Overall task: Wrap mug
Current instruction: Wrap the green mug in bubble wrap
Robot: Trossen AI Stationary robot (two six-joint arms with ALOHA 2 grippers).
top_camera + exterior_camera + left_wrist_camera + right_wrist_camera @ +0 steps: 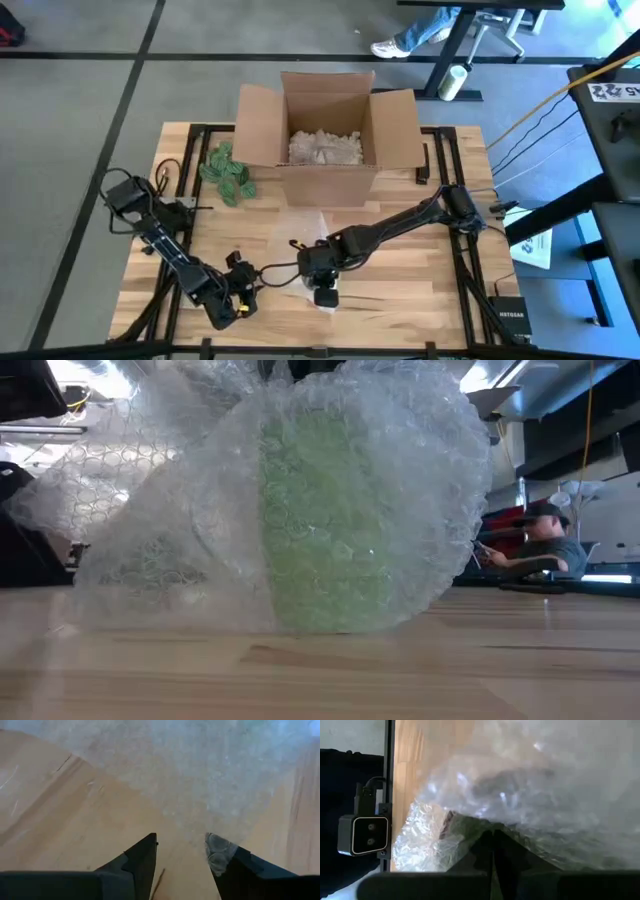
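Bubble wrap [200, 510] swathes green mug [325, 530] on table [400, 670].

Wooden table [400, 280], open cardboard box [330, 130], green leafy clump [228, 172], bubble wrap [300, 500] seemingly around mug

High view: looking down at a slant over the whole wooden slatted bench [420, 280].
Low view: sitting at bench-top height, facing level, very near the clear bubble-wrap sheet [300, 500].
Wrist views: both looking closely at that same wrap.
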